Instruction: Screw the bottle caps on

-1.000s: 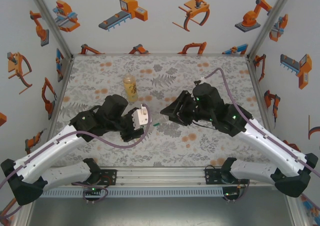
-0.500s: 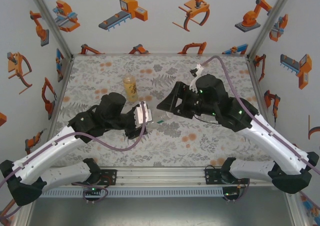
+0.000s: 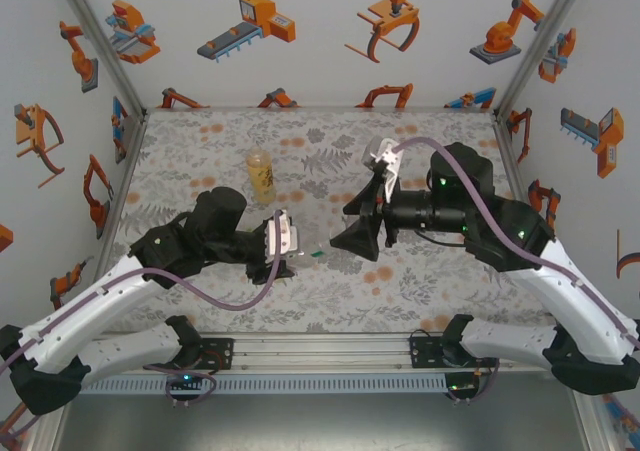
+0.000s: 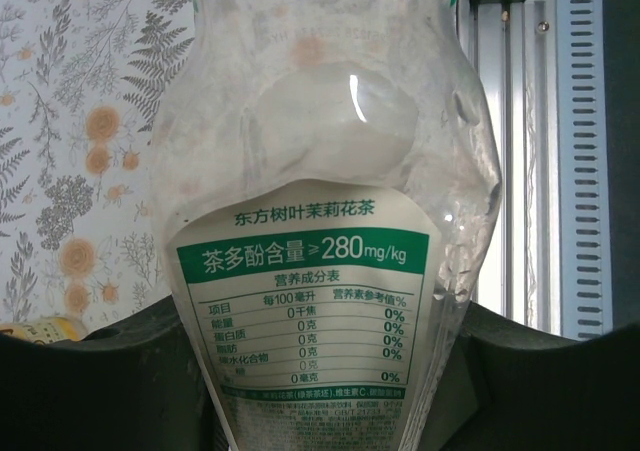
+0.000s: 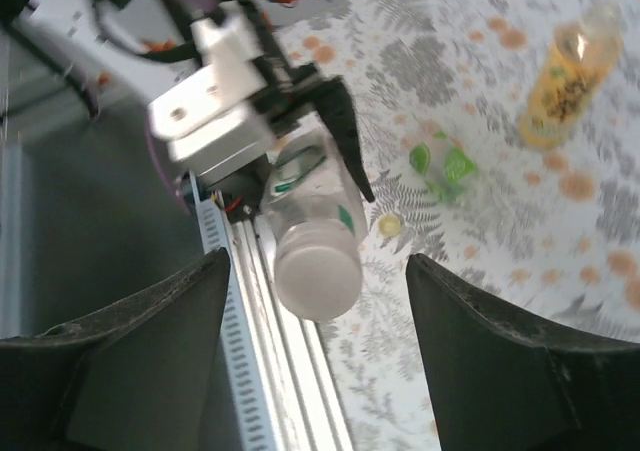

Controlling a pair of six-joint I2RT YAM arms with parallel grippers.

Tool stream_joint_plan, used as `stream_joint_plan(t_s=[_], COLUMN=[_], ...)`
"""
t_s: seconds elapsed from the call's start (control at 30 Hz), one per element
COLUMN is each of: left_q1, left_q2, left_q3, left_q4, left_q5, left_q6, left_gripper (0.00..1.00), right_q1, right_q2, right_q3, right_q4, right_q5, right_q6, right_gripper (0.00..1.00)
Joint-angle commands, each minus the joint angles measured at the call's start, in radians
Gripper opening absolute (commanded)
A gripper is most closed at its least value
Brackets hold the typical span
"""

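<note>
My left claw (image 3: 290,243) is clenched on the slim clear plastic bottle with the white-and-green label (image 4: 320,271). It holds the bottle roughly level above the leaf-and-flower printed table (image 3: 420,141), with the neck pointing toward my right arm. I see no liquid in this bottle. My right claw (image 3: 355,241) is released, jaws wide, just short of the bottle's end and not touching it.

My right wrist camera faces that end and shows a whitish round plastic cap (image 5: 318,271) on it; how far it is screwed down I cannot tell. My left wrist camera sees the same cap as a pale dome through the clear wall, and the label's print is readable.

The right wrist view also shows a small yellowish round cap (image 5: 388,225) lying on the table. Just beside it is the squat clear green-tinted bottle (image 5: 440,166), whose contents I cannot make out. From above, the amber plastic bottle with the yellow label (image 3: 261,174) stands upright behind my left arm, filled with amber drink.
</note>
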Motion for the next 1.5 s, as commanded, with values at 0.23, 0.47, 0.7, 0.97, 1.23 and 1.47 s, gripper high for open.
stream_joint_plan(t_s=[0.23, 0.47, 0.7, 0.97, 1.23, 1.47], left_q1=[-0.006, -0.006, -0.007, -0.007, -0.007, -0.007], left_q2=[-0.028, -0.025, -0.016, -0.019, -0.016, -0.006], left_q3=[0.018, 0.019, 0.027, 0.021, 0.012, 0.011], left_q4=[-0.014, -0.018, -0.014, -0.006, 0.03, 0.066], left_q5=[0.046, 0.048, 0.049, 0.049, 0.02, -0.066], left_q6=[-0.01, 0.0, -0.004, -0.005, -0.022, -0.023], left_gripper=[0.0, 0.0, 0.0, 0.0, 0.0, 0.0], right_q1=[0.003, 0.004, 0.003, 0.003, 0.003, 0.003], right_q2=[0.001, 0.043, 0.045, 0.047, 0.037, -0.002], right_q3=[-0.005, 0.009, -0.011, -0.02, -0.059, -0.167], right_q4=[-0.067, -0.073, -0.068, -0.075, 0.0, 0.168], right_q5=[-0.203, -0.203, -0.191, -0.182, -0.146, 0.146], right_q6=[-0.476, -0.482, -0.482, -0.478, -0.23, 0.444], right_gripper=[0.61, 0.58, 0.5, 0.43, 0.17, 0.0])
